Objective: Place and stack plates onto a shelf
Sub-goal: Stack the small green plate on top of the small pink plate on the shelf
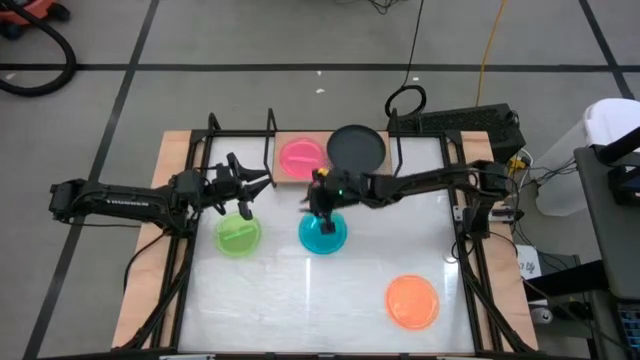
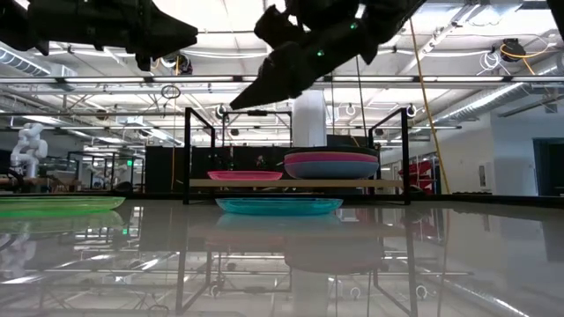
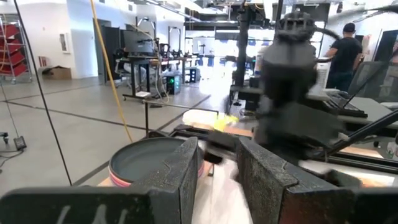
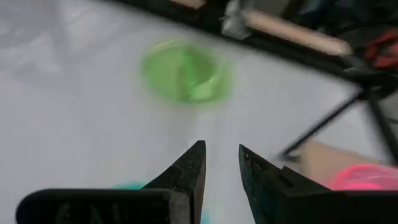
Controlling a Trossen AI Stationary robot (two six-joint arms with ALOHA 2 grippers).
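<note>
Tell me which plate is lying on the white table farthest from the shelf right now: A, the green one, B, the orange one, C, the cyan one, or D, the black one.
B: in the high view the orange plate lies alone near the table's front right, while the green plate and cyan plate lie close to the shelf, and the black plate sits on top of the stack on it.

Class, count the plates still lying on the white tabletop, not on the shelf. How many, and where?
3: green plate under the left arm, cyan plate below the right claw, orange plate alone near the front right. None appears hidden.
</note>
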